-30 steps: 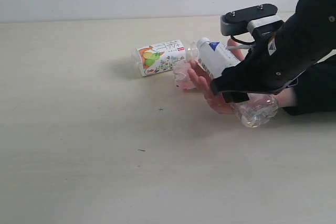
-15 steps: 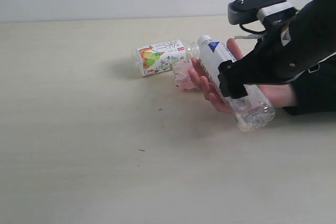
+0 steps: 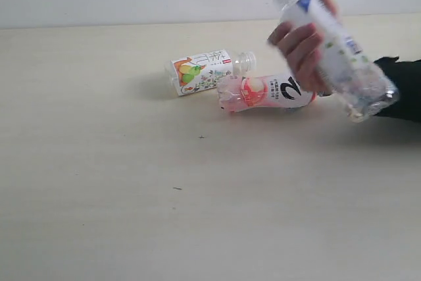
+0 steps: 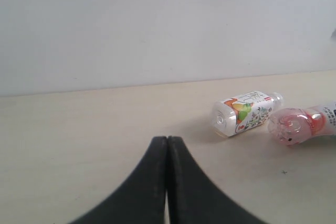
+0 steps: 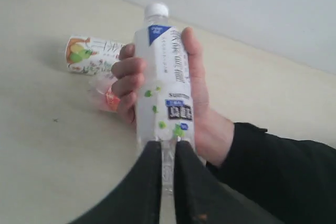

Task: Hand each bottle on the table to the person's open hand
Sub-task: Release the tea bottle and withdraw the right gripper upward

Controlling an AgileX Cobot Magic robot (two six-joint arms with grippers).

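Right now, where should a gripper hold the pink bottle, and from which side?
I would grip the pink bottle at mid-body, on the label, coming straight down with the jaws across its width. It lies on its side, so the round body offers two free flanks there. The lobed base is uneven, the fruit bottle lies close behind that end, and the hand hides the cap end.

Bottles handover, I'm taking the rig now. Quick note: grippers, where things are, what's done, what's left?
Left gripper: shut, empty.
Right gripper: jaws nearly together, holding nothing.
White-blue bottle: in the person's hand, lifted off the table. Done.
Fruit-label bottle and pink-peach bottle: lying on their sides on the table, close together. Both are left to hand over.
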